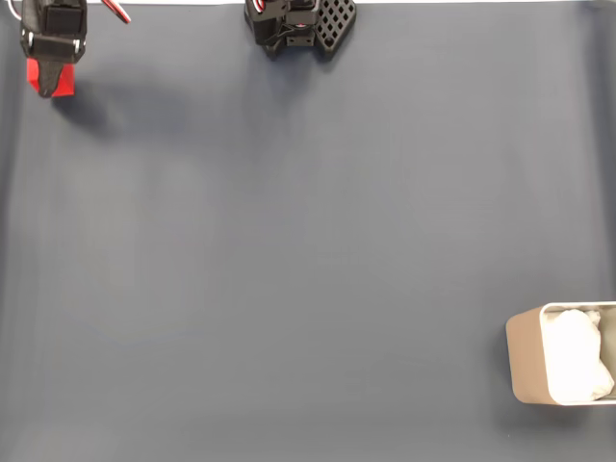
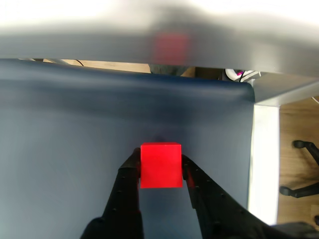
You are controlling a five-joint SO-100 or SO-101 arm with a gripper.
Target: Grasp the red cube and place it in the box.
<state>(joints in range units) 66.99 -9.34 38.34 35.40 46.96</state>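
Surface: dark blue mat [image 1: 308,250].
Grip: your gripper [image 2: 160,175] was clamped on the red cube [image 2: 160,164].
Left: you hadn't reached the box [image 1: 525,361], well apart.

Evenly and softly lit in the fixed view, with a diffuse shadow spreading right and below the gripper [image 1: 50,85] on the dark blue mat [image 1: 289,250], a fainter one beneath the arm base [image 1: 298,27], and the white lining [image 1: 576,358] of the box [image 1: 525,366] nearly blown out. Brighter and harsher in the wrist view: heavily blurred, washed-out grey band across the top carrying a smeared reddish reflection, red cube [image 2: 160,164] saturated yet fairly sharp, black fingers [image 2: 124,194] soft and underexposed. Slight bowing of the mat edge near the frame borders
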